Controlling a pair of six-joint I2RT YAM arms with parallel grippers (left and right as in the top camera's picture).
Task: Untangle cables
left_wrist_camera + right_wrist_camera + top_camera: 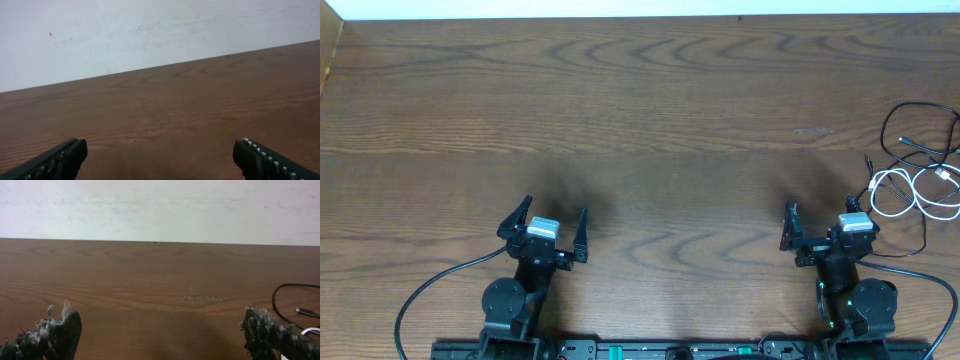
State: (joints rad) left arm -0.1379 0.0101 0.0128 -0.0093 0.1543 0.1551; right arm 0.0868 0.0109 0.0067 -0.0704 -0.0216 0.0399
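Observation:
The cables lie tangled at the table's right edge: a white coiled cable [905,192] and a thin black cable [897,122] looped over and around it, with small plugs showing. The black cable's loop [276,305] and one plug [305,312] show at the right of the right wrist view. My right gripper [817,218] is open and empty, just left of the tangle, near the front edge. My left gripper [554,222] is open and empty at the front left, far from the cables. Both pairs of fingers show wide apart in the wrist views, left [159,157] and right [160,335].
A brown wooden table [640,130] spans the view, with a white wall behind its far edge [160,210]. Thicker black wires run from the grippers at the front left [430,290] and front right [930,275]. The table's right edge is close to the cables.

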